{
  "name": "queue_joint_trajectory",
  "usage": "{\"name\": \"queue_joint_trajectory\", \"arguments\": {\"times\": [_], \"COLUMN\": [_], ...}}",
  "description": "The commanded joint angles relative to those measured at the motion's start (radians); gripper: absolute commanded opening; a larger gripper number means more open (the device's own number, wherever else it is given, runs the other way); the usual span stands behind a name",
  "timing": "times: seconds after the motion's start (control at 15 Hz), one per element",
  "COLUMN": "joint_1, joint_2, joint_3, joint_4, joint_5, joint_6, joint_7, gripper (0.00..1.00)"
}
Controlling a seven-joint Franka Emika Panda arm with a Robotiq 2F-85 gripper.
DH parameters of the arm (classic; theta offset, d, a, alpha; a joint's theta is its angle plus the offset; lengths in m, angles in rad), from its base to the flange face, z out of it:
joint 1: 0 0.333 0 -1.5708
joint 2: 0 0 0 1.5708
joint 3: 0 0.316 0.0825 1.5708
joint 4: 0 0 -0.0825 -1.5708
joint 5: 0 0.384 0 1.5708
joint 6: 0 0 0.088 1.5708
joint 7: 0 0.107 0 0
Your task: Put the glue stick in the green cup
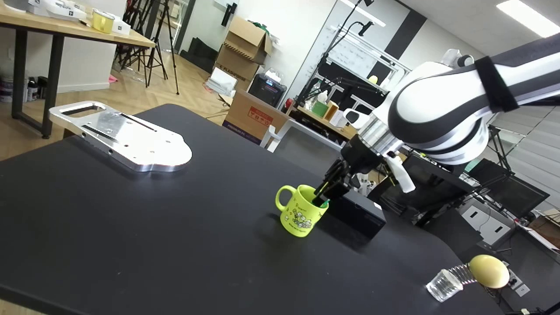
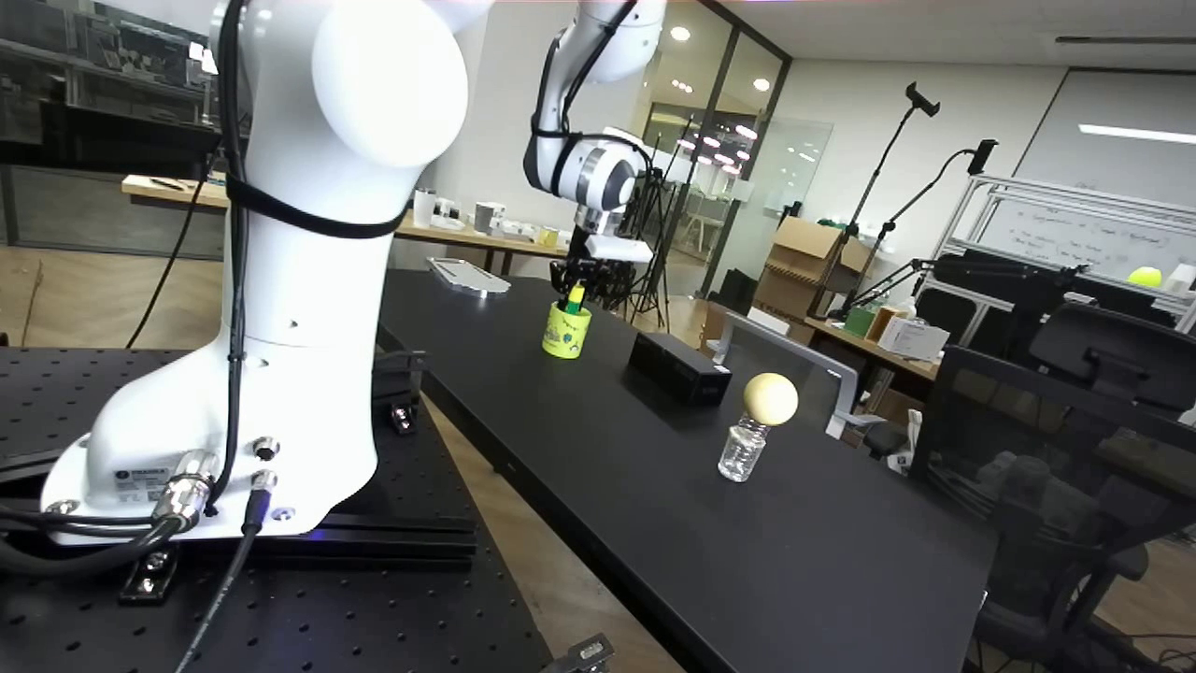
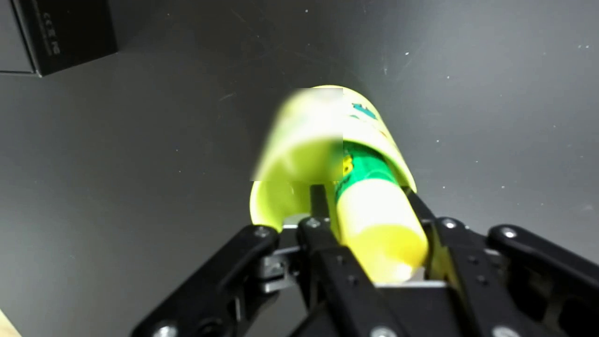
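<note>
The green cup is a bright yellow-green mug [image 1: 302, 214] standing upright on the black table, also in an exterior view [image 2: 565, 334] and in the wrist view [image 3: 278, 201]. The glue stick [image 3: 374, 210], green with a yellow end, leans in the cup, its yellow end above the rim [image 2: 576, 297]. Its lower end is hidden inside. My gripper [image 3: 366, 191] is at the cup's mouth [image 1: 321, 199], fingers either side of the stick. The left finger is inside the cup with a narrow gap to the stick. The right finger is close beside the stick. The gripper looks partly open.
A black box [image 1: 358, 214] stands close beside the cup, also in the wrist view [image 3: 70, 37]. A yellow ball [image 2: 771, 399] sits on a spring above a small clear jar [image 2: 743, 451]. A silver metal plate [image 1: 131, 135] lies near the table's far end.
</note>
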Motion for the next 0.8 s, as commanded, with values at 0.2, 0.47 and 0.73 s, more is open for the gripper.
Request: {"name": "queue_joint_trajectory", "arguments": {"times": [0.2, 0.47, 0.73], "joint_1": [-0.007, -0.007, -0.006], "joint_2": [-0.032, -0.094, -0.147], "joint_3": [0.013, 0.02, 0.028], "joint_4": [0.009, -0.034, -0.094], "joint_5": [0.01, 0.017, 0.037], "joint_6": [-0.013, -0.026, -0.018], "joint_7": [0.006, 0.019, 0.031], "gripper": [0.94, 1.0, 1.0]}}
